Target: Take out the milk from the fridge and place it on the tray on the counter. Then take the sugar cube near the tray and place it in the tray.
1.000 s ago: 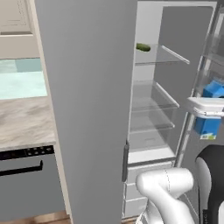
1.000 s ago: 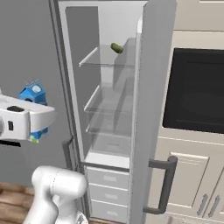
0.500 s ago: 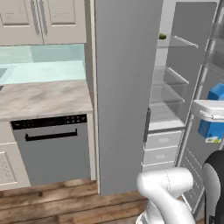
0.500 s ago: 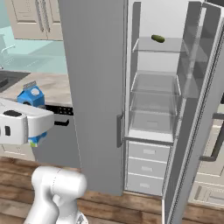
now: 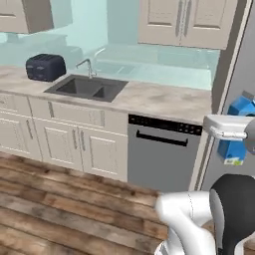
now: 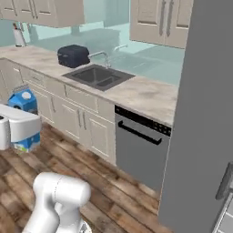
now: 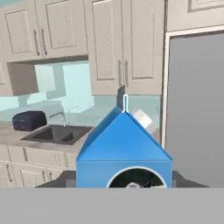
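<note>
The milk (image 5: 239,130) is a bright blue gable-top carton held up in the air, clear of any surface. My gripper (image 5: 234,130) is shut on the milk, its white hand across the carton's middle. From the right base view the milk (image 6: 23,101) shows above and below the hand of the gripper (image 6: 20,128), at the left edge. In the hand view the milk (image 7: 124,148) stands close in front. The fridge (image 6: 202,109) shows its flat grey door at the right. The tray, the counter and the sugar cube are out of view.
A marbled worktop (image 5: 164,99) with a sink (image 5: 87,88) and a dark toaster (image 5: 46,67) runs along the wall, with pale cabinets above and below. The dark-fronted dishwasher (image 5: 162,154) stands beside the fridge. Wooden floor (image 5: 64,199) lies open in front.
Both base views have swung left, from the open fridge's shelves to the sink worktop, so the camera has moved. The milk has stayed in my gripper.
</note>
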